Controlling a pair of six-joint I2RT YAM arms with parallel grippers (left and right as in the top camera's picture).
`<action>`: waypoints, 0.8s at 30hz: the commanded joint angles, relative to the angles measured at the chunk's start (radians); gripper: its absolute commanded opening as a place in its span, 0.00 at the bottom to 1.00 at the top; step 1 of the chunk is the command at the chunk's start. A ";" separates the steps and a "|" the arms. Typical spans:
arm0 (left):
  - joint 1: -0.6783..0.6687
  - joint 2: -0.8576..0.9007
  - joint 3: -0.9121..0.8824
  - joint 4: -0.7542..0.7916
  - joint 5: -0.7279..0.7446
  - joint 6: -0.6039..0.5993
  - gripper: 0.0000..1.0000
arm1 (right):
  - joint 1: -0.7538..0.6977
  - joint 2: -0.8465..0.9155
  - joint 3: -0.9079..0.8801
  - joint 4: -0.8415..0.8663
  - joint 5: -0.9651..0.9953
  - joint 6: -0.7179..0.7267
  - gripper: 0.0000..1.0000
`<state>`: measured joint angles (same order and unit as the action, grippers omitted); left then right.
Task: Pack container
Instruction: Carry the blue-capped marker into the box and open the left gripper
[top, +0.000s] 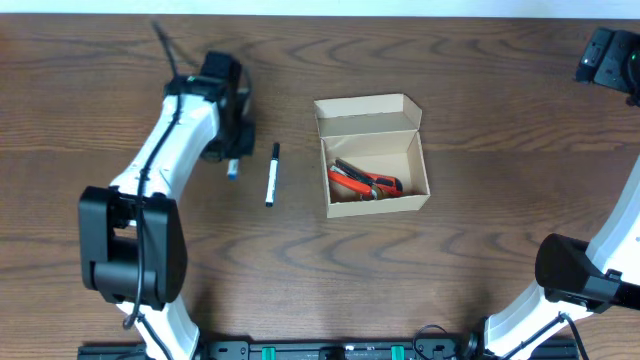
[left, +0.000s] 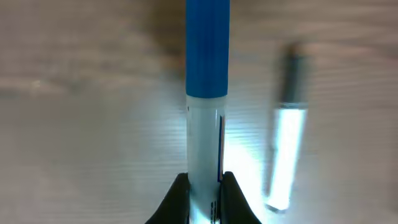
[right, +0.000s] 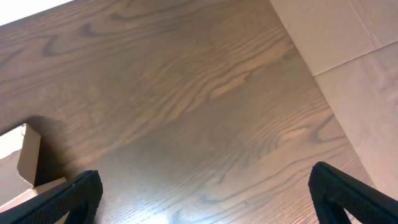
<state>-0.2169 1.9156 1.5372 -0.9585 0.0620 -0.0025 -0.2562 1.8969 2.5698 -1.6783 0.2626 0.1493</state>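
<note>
Near table (top: 450, 270) far edge, left gripper (left: 204, 190) clamps blue marker (left: 207, 74); black marker (top: 271, 174) beside. Box (top: 368, 108) open, red items (top: 365, 181) in, markers not yet packed. Right gripper (right: 211, 199) wide, empty.

Left pincer (left: 203, 190) pinched tight, arm stretched forward; right pincer (right: 208, 190) aside, jaws spread wide.

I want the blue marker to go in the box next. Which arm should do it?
Left. The left gripper is shut on the blue-capped marker; the right gripper is open and holds nothing.
</note>
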 joint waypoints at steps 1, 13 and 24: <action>-0.100 -0.001 0.129 -0.045 0.017 0.056 0.06 | -0.005 0.000 0.000 0.001 0.010 0.011 0.99; -0.346 0.004 0.254 -0.085 0.220 0.257 0.06 | -0.005 0.000 0.000 0.001 0.010 0.011 0.99; -0.359 0.014 0.254 -0.125 0.396 0.336 0.06 | -0.005 0.000 0.000 0.001 0.010 0.011 0.99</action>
<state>-0.5636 1.9156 1.7809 -1.0870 0.4110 0.2974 -0.2562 1.8969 2.5698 -1.6783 0.2626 0.1493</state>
